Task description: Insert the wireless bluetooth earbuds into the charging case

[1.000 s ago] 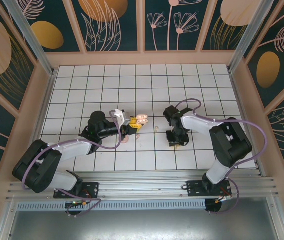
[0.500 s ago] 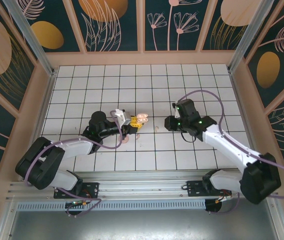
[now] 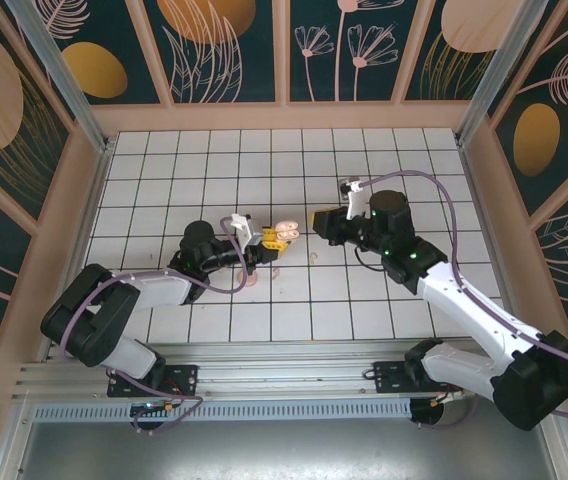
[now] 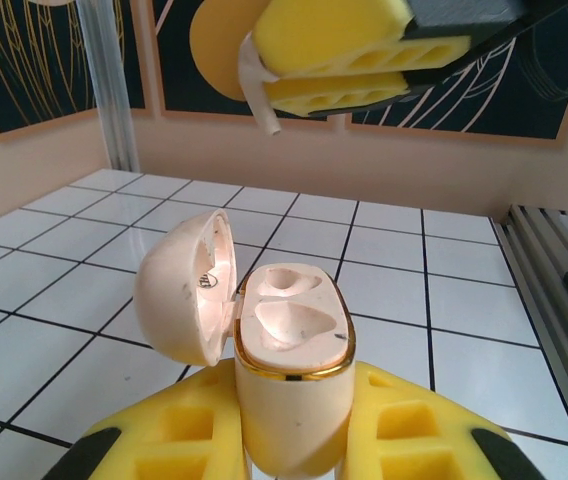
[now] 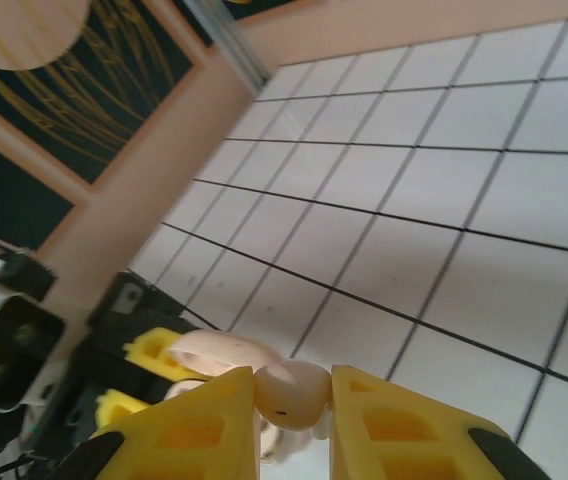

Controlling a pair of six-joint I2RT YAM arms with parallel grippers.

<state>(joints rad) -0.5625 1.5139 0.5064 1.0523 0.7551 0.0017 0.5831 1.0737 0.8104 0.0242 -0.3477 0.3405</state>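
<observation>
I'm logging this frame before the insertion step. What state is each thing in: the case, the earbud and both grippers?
Small round pale pink charging case: lid open, both hollows empty, gripped at its lower body.
Tiny pale pink wireless earbud: clamped between yellow fingers, not yet in the case.
Left gripper: shut on the charging case.
Right gripper: shut on the earbud.

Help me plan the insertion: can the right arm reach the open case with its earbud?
Probably yes. The case is open with both hollows empty, and the right claw, pinching the earbud, hangs close by with nothing between them.
</observation>
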